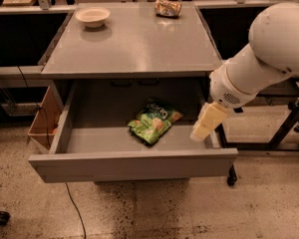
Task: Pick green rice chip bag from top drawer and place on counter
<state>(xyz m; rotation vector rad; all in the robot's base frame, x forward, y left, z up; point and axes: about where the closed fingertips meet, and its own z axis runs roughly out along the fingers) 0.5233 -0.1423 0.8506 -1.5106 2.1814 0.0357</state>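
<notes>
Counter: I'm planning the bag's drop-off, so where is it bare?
The counter is bare across its middle and front; the back edge holds the bowl at left and the gold snack bag right of centre. The claw hangs at the top drawer's right side, right of the green rice chip bag.

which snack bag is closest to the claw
The green rice chip bag, lying in the open top drawer near the claw; the brownish-gold bag sits far back on the counter.
</notes>
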